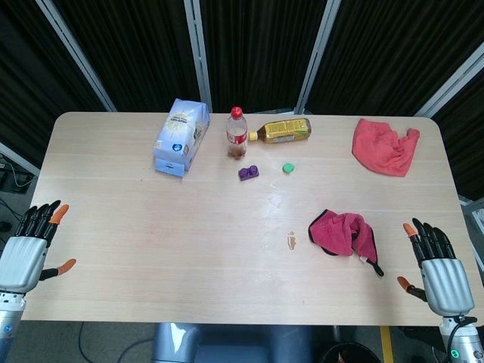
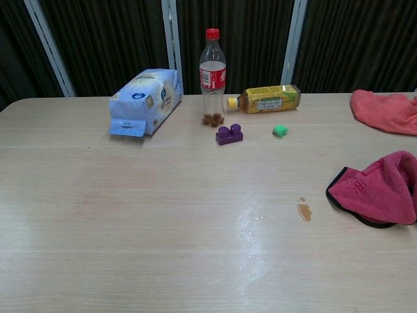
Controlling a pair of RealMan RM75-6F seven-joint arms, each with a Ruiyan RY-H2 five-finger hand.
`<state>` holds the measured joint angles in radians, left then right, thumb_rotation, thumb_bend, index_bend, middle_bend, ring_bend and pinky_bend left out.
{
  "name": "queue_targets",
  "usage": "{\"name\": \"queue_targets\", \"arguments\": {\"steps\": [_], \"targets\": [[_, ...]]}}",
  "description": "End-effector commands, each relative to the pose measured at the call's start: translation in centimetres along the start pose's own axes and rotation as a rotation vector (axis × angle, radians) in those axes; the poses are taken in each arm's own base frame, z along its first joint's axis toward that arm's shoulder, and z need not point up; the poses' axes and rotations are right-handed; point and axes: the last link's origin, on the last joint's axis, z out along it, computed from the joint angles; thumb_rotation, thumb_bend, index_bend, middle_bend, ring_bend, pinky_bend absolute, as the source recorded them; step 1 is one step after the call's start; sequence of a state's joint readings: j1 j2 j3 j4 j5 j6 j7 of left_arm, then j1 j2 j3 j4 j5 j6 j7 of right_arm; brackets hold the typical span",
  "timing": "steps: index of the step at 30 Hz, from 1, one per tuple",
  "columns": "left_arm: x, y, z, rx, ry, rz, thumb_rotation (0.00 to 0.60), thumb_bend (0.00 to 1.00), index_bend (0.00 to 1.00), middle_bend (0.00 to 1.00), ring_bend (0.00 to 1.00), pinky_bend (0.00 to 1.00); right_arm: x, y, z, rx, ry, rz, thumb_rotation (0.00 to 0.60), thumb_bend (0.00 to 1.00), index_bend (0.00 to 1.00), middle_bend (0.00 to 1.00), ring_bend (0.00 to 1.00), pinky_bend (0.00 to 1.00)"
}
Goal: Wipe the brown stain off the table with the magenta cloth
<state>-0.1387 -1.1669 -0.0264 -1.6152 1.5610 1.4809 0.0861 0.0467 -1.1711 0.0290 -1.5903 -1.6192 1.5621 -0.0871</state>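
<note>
Magenta cloth (image 1: 345, 233) bunched on table (image 1: 151, 257) toward four o'clock, just beside brown stain (image 1: 291, 241) at its nine o'clock side, not touching; left hand (image 1: 34, 243) off the eight o'clock edge, fingers apart, holding nothing; right hand (image 1: 435, 261) off the four o'clock edge, fingers likewise spread, empty, near the cloth; coral cloth (image 1: 384, 145) at two o'clock; upright bottle (image 1: 237, 134), blue bag (image 1: 181, 136) toward twelve.

Before me a pale wood counter (image 1: 151, 257) with rounded far corners; behind it dark curtains (image 1: 257, 45) between pale metal posts (image 1: 198, 53).
</note>
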Motion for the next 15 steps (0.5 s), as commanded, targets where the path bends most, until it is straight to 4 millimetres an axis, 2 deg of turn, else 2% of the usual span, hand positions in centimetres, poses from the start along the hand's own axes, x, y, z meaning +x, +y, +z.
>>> {"name": "queue_targets", "arguments": {"steps": [1, 9, 15], "targets": [[0.0, 0.0, 0.0, -0.001, 0.001, 0.000, 0.600, 0.00, 0.00, 0.00, 0.00, 0.00, 0.0, -0.1, 0.0, 0.002, -0.001, 0.001, 0.600, 0.07, 0.00, 0.00, 0.00, 0.09], [0.0, 0.0, 0.0, 0.000, 0.003, 0.004, 0.600, 0.00, 0.00, 0.00, 0.00, 0.00, 0.0, -0.3, 0.0, 0.001, -0.012, 0.024, 0.600, 0.06, 0.00, 0.00, 0.00, 0.09], [0.0, 0.0, 0.1, 0.001, -0.001, -0.001, 0.600, 0.00, 0.00, 0.00, 0.00, 0.00, -0.5, -1.2, 0.1, 0.002, -0.050, 0.053, 0.600, 0.06, 0.00, 0.00, 0.00, 0.09]]}}
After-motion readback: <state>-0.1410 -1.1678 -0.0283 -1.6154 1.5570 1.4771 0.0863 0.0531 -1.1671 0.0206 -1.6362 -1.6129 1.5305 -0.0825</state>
